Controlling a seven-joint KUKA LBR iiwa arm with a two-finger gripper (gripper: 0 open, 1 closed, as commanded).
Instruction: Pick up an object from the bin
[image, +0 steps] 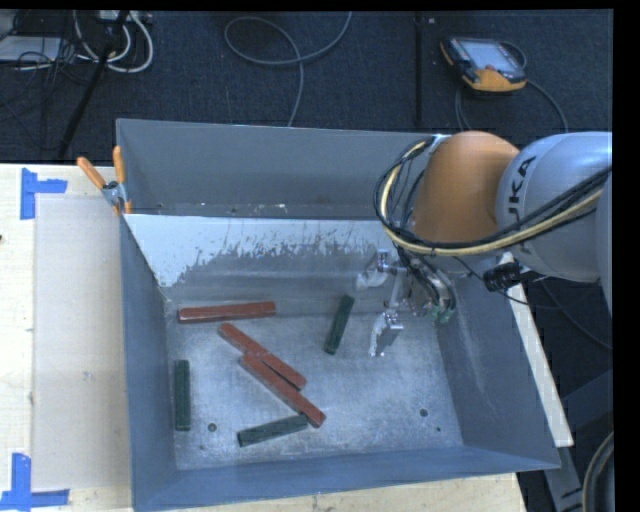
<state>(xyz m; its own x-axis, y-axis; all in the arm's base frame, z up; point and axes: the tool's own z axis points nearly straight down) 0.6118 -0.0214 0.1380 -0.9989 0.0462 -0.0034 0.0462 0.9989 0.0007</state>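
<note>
Our gripper (388, 325) hangs low over the floor of the grey metal bin (300, 200), right of its middle (whether it is spread or closed we cannot tell). Just to its left, apart from it, lies a short dark green rectangular bar (339, 324), pointing toward the back wall. Further left we see a level reddish-brown flat bar (227, 312) and a slanting pair of reddish-brown bars (265, 357), touching each other. A second green bar (181, 394) lies by the left wall, and a third green bar (272, 431) near the front.
</note>
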